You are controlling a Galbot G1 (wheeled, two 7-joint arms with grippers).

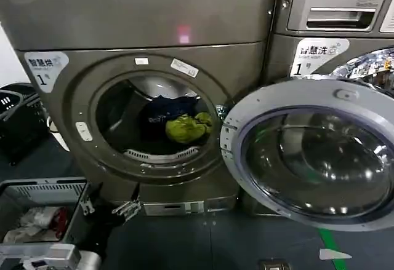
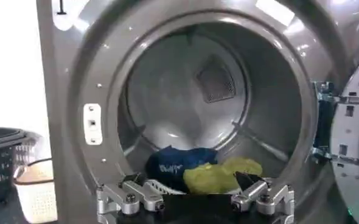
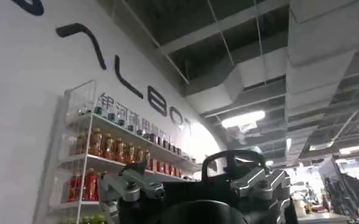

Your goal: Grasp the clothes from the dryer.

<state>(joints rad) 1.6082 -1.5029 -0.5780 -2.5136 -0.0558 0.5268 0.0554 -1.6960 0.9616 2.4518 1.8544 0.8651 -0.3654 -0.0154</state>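
A: How many garments are in the dryer?

B: Two. The clothes sit low in the drum, toward the front lip: one dark navy piece with small white lettering and one smaller lime yellow-green piece, touching, the lime one lying against the navy one's right side in the head view.

A: And the door?

B: One round door, swung fully open to the right, partly covering a second machine with an LG logo.

A: Where is the left claw?

B: Just outside the porthole, aimed into the drum, below and in front of the clothes. Its two fingers are spread wide, with nothing between them.

A: The right claw?

B: Pointing up toward a ceiling and one shelf rack of bottles, well away from the laundry. Its fingers are spread too, holding nothing.

A: Anything else?

B: One grey basket at lower left, holding white and red laundry.
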